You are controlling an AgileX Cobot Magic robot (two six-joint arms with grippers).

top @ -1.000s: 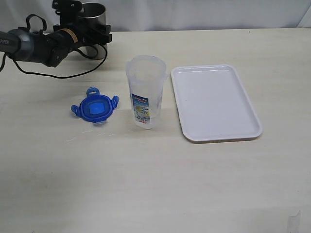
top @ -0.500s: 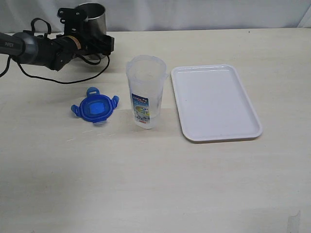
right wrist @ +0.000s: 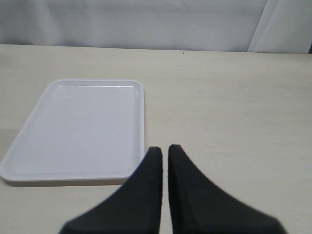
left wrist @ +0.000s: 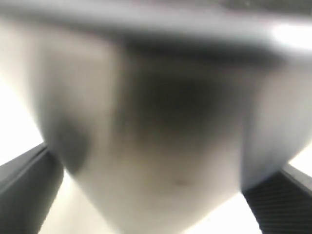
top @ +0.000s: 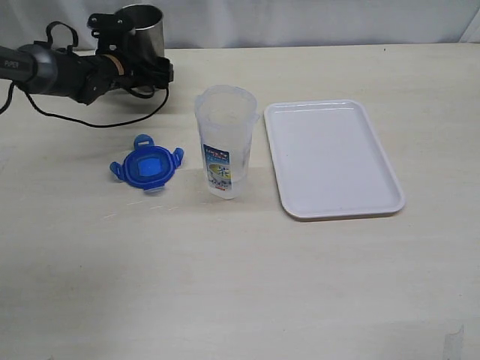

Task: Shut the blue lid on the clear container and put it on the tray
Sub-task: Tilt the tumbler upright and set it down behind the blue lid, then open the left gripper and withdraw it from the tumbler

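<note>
You have the container (top: 224, 142) standing mid-table (top: 240, 285), the lid (top: 146, 166) lying apart to its left, the tray (top: 332, 157) just right of it, and the cup (top: 152, 24) far back left.

The desk (top: 225, 285) is pale and matt, a wood-look surface with faint grain. On its right side, the tray (top: 334, 161) is smooth white plastic with a slight gloss along its rim. The clear container (top: 225, 124) is see-through plastic carrying 1 shiny printed label. Left of it, the blue lid (top: 146, 166) is translucent blue plastic, glossy. At the far left, the cup (top: 144, 22) is bare metal with a dull sheen. The right tool (right wrist: 165, 155) looks matt black and smooth.
</note>
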